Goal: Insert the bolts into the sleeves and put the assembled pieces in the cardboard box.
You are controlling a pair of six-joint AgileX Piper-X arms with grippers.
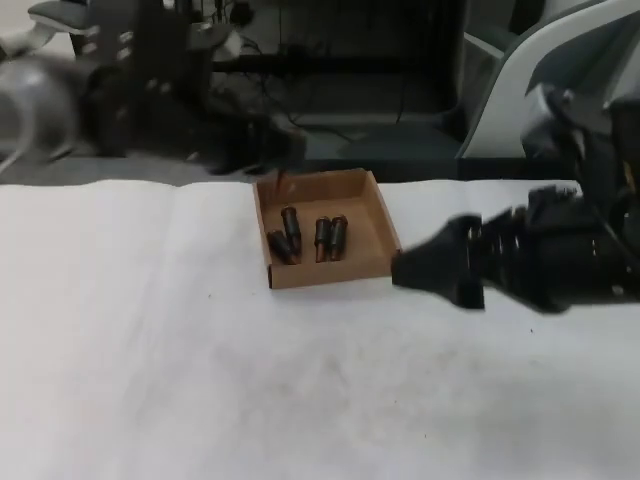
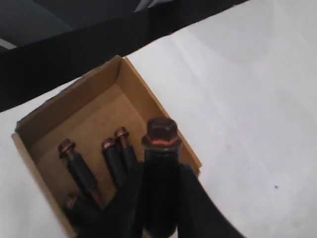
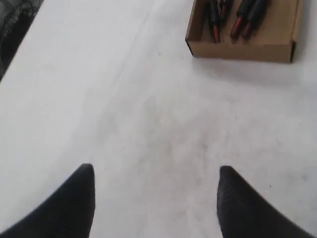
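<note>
White cloth bench (image 1: 300, 400); cardboard box (image 1: 330, 272). We see left gripper (image 2: 161, 191) clamped mid-sleeve on assembled piece (image 2: 161, 146): we judge it stiff, smooth, likely slippery. Right gripper (image 3: 156, 198) spread wide, empty.

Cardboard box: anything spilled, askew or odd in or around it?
Nothing stands out. Four assembled pieces lie inside the cardboard box, none over its rim or out on the cloth. The left pincer grips a fifth piece near the box; the right pincer is open above the cloth.
</note>
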